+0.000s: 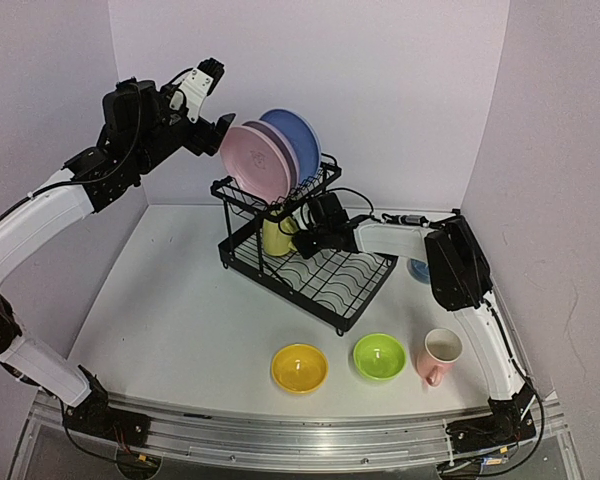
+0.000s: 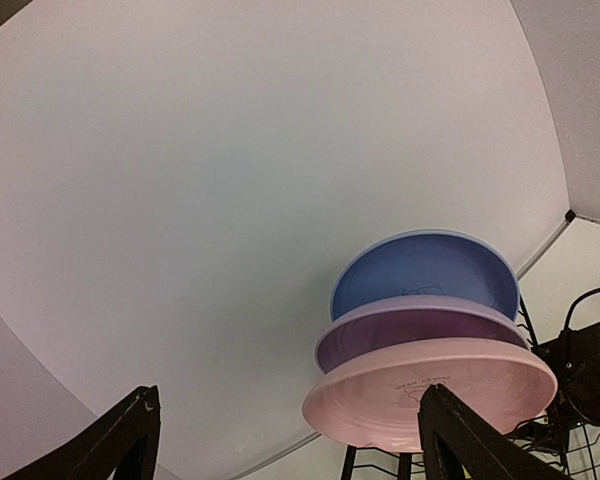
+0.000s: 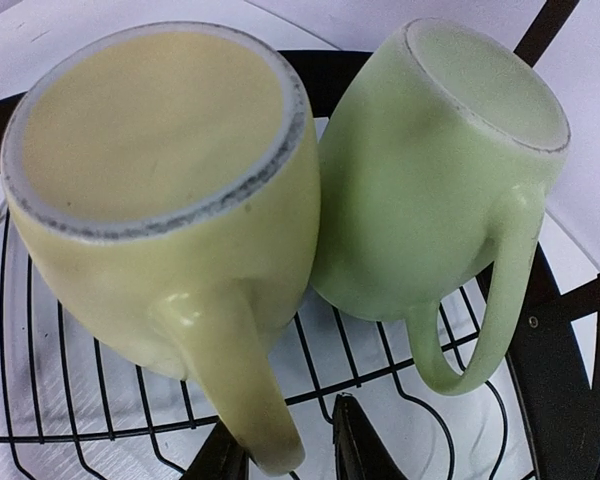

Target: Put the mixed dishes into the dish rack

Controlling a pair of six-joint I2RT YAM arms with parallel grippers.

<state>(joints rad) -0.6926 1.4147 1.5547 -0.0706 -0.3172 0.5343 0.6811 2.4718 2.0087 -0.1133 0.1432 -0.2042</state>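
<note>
Because only dark fingertips of the right gripper (image 3: 290, 452) show at the lower edge, flanking the handle of the glossy yellow mug (image 3: 160, 200), its grip is unclear; the mug sits inverted on the wire dish rack (image 3: 325, 65). Upper left, the left gripper (image 1: 218, 97) gapes open.

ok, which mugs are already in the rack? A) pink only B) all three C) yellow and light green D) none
C: the yellow mug and light green mug sit upside down in the dish rack; the pink mug stands on the table.
</note>
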